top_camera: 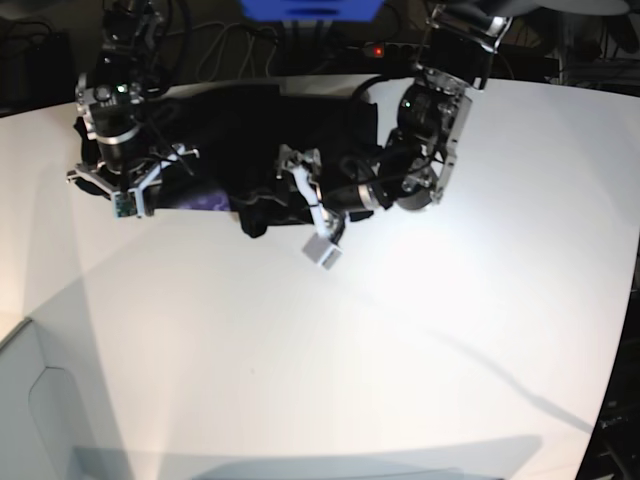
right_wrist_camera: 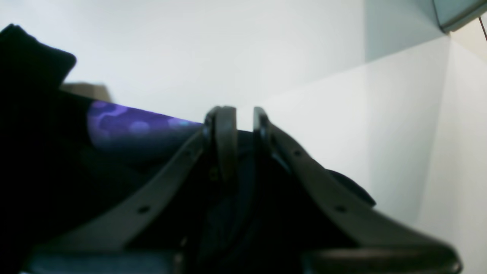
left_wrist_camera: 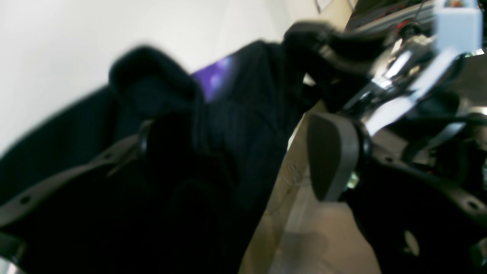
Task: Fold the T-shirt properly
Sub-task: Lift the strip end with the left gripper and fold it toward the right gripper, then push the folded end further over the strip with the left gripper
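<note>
Right fingers [right_wrist_camera: 226, 140] on T-shirt [top_camera: 250, 130]

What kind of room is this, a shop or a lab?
Most likely a robotics lab: two robot arms work over a big white table, a black T-shirt lies on it, and loose cables run behind.

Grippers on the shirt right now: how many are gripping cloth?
1. The right gripper is pinched on the T-shirt near its purple patch. The left gripper stands open over the shirt's middle, holding nothing.
</note>
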You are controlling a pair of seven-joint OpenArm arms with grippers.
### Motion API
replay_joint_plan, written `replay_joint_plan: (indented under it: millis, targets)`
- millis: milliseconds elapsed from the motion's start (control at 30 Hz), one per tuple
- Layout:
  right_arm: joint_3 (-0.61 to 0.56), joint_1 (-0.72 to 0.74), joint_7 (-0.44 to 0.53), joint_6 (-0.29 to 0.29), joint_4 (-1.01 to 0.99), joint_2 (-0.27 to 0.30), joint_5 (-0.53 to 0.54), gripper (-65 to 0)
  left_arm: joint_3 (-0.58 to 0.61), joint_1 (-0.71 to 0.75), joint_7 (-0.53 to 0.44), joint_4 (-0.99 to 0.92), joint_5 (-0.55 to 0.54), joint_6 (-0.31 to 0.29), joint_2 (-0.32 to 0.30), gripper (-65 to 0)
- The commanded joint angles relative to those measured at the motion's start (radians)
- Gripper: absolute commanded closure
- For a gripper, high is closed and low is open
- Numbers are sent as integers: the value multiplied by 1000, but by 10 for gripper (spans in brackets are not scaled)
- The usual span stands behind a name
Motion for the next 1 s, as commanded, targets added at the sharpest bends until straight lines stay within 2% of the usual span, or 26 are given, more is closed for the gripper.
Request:
replay_joint_plan:
  millis: [0, 133, 167, 367, 467, 667, 733, 800, 867, 967]
  targets:
    - [1, 1, 22, -8, 20, 4, 6, -66, -1, -8, -10, 35, -24, -8, 3, -491]
    - [4, 0, 25, -8, 20, 4, 6, -66, -3, -8, -12, 72, -26, -8, 0, -491]
    - [6, 0, 25, -8, 20, 4, 6, -66, -12, -8, -13, 75, -26, -8, -18, -491]
    - [32, 11, 28, -8, 21, 9, 3, -66, -181, 64, -13, 72, -19, -7, -63, -491]
    - [58, 29, 22, -8, 21, 9, 3, -67, -228, 105, -13, 67, -13, -7, -95, -491]
    - [72, 26, 19, -6, 46, 4, 4, -67, -239, 142, -13, 67, -12, 1, -130, -484]
    - [42, 7, 22, 3, 67, -14, 6, -67, -239, 143, -13, 65, 8, 4, -125, -426]
    - [6, -8, 28, 26, 72, -20, 6, -67, -239, 143, -13, 68, 73, 4, -118, -324]
    - [-27, -17, 28, 26, 70, -22, 4, -67, -239, 137, -15, 65, 152, 4, -79, -206]
    - [-40, -31, 19, 24, 67, -22, 3, -67, -238, 134, -4, 67, 254, 4, -23, -80]
